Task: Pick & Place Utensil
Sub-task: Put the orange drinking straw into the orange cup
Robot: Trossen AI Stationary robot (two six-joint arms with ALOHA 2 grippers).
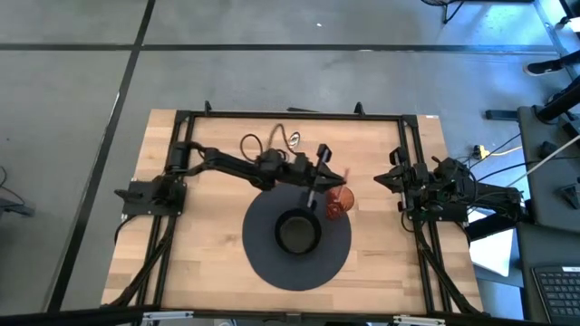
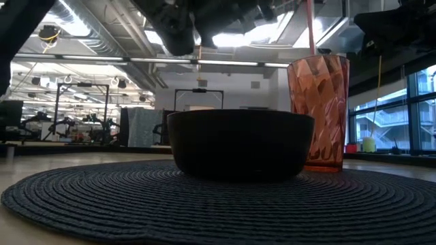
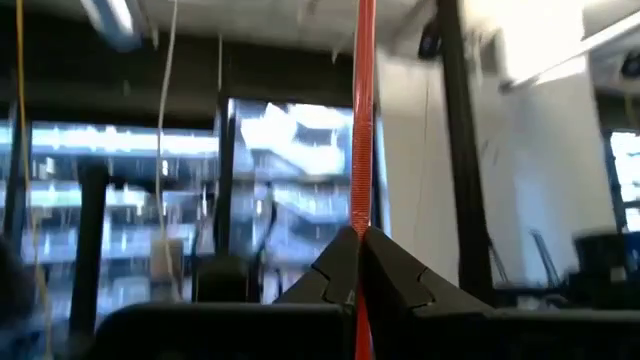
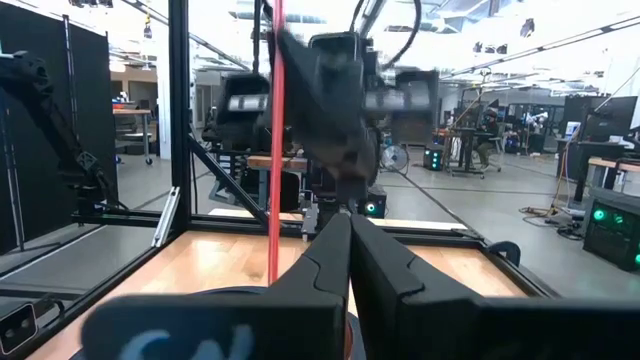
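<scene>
Woven round mat [image 2: 102,204] fills the front of the low view, with a dark bowl [image 2: 240,144] at its middle and a red-tinted tumbler [image 2: 319,112] just behind and to one side. From above, the mat [image 1: 263,258] lies on the wooden tabletop [image 1: 199,263], the bowl [image 1: 297,232] sits at its centre and the tumbler [image 1: 340,205] stands at the mat's far right edge.

Left end effector [image 1: 319,174] reaches in over the middle of the tabletop, at the tumbler's far side and higher than its rim. Its fingers [image 3: 335,272] are clamped on a thin red utensil [image 3: 365,120], which stands upright between them. The right wrist view shows the same red shaft [image 4: 275,140] hanging vertically over the mat, and in the low view a pale red rod [image 2: 310,27] rises above the tumbler's rim. Whether its lower tip is already inside the tumbler or only over it is hard to tell from here.

Right end effector [image 1: 391,180] waits at the right side of the tabletop, fingers together and holding nothing.

So the pick looks done and the utensil carried to the tumbler; what remains is likely the lowering, the release, and the arm's retreat.
</scene>
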